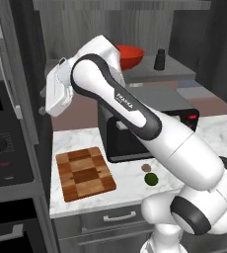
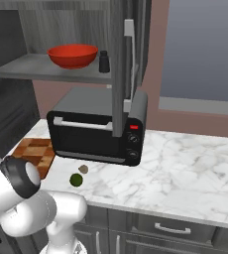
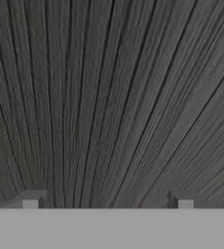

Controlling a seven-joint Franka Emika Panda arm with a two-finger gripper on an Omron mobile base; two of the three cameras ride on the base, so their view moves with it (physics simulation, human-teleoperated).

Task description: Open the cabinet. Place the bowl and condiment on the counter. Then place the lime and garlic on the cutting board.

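The cabinet's doors stand swung out, the left door [image 1: 24,74] beside my hand [image 1: 56,94] and the right door [image 2: 118,64] edge-on in the right base view. On its shelf [image 2: 36,69] sit the red bowl [image 1: 130,55] [image 2: 72,54] and the dark condiment [image 1: 159,60] [image 2: 104,62]. My gripper [image 3: 107,202] is open, empty, and faces dark wood grain close up. The lime [image 1: 151,179] [image 2: 76,179] and garlic [image 1: 146,168] [image 2: 83,169] lie side by side on the counter [image 1: 214,133] [image 2: 185,163]. The cutting board [image 1: 85,173] [image 2: 34,151] lies bare to their left.
A black toaster oven [image 1: 170,106] [image 2: 93,134] stands on the counter under the shelf, just behind the lime and garlic. A black oven stack [image 1: 2,143] fills the left side. Grey drawers [image 2: 170,228] run below the counter edge.
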